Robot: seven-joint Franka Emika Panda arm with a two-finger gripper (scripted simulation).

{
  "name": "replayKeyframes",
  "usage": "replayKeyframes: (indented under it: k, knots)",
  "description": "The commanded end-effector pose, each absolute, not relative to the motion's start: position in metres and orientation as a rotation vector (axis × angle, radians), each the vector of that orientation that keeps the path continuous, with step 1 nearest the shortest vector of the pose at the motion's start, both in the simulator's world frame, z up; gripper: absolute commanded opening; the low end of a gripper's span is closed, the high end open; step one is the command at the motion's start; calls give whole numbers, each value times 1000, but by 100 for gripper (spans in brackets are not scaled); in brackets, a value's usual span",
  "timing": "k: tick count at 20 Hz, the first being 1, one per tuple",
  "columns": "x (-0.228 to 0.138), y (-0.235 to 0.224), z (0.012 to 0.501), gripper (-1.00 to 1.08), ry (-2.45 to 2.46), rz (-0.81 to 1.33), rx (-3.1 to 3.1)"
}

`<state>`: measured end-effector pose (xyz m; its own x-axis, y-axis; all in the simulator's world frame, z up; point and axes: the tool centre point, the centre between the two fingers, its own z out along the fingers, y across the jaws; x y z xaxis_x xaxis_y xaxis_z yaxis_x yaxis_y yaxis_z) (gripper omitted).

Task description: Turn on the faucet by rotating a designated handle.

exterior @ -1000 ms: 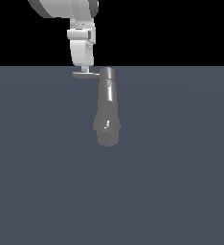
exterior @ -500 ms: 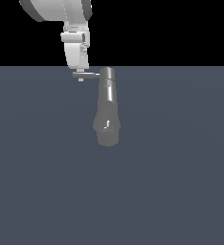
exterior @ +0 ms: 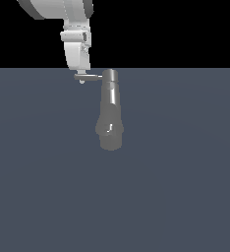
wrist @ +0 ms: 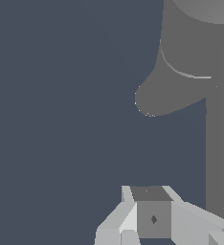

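The hand (exterior: 81, 74) is hanging straight down over the free end of the handle (exterior: 89, 76), its tip reaching down behind the handle and showing just below it; whether its fingers are spread or pressed together I cannot tell, since the exterior view is showing them as one white block and the wrist view is showing only their lower parts. Compared with half a second ago, the hand is sitting slightly farther out from the faucet (exterior: 109, 110) along the rod, and the handle is looking much as it did, sticking out sideways from the cap toward the exterior view's left. That suggests the turn is barely starting: the push is being set up at the end of the handle, where leverage is best. The faucet is standing on the grey bench (exterior: 186, 187), leaning a little in the exterior view.
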<state>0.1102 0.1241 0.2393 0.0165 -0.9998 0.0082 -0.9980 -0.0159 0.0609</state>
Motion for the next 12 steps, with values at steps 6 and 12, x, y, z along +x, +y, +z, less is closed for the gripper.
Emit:
replayKeyframes:
  k: [6, 12]
  knots:
    - [94, 124, 247, -100, -2169, -57, 2204]
    - [81, 124, 253, -100, -2168, -58, 2204]
